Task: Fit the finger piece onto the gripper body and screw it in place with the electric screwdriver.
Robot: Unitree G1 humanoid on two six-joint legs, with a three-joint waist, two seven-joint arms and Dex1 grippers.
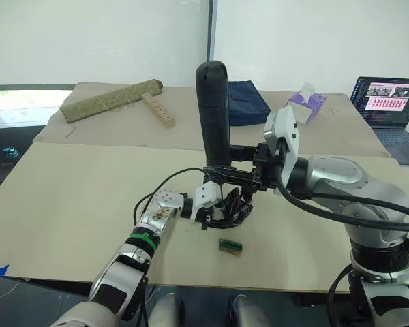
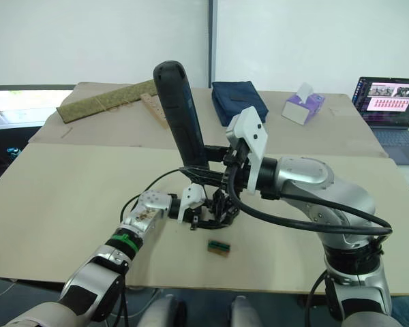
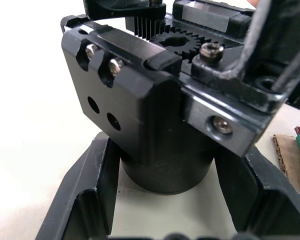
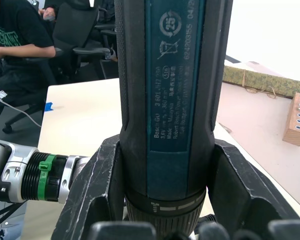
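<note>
The electric screwdriver [image 1: 215,116] stands upright, rounded end up, with my right gripper [image 1: 240,169] shut around its lower barrel; the right wrist view shows both fingers [image 4: 97,185] clamped on the barrel [image 4: 167,90]. Its lower end points down at the gripper body [image 1: 228,206], which stands on the table. My left gripper [image 1: 211,210] is shut on that body's round base [image 3: 165,170], one finger [image 3: 85,200] on each side. A black block with two screws [image 3: 117,85] sits on top of the body beside a gear. I cannot tell the finger piece apart from the body.
A small green-and-brown block [image 1: 231,246] lies near the table's front edge. At the back are a rolled green mat [image 1: 109,100], a wooden block with holes [image 1: 158,109], a folded blue cloth [image 1: 249,102], a tissue box [image 1: 307,102] and a laptop [image 1: 388,102]. A person [image 4: 15,35] sits to the left of the table.
</note>
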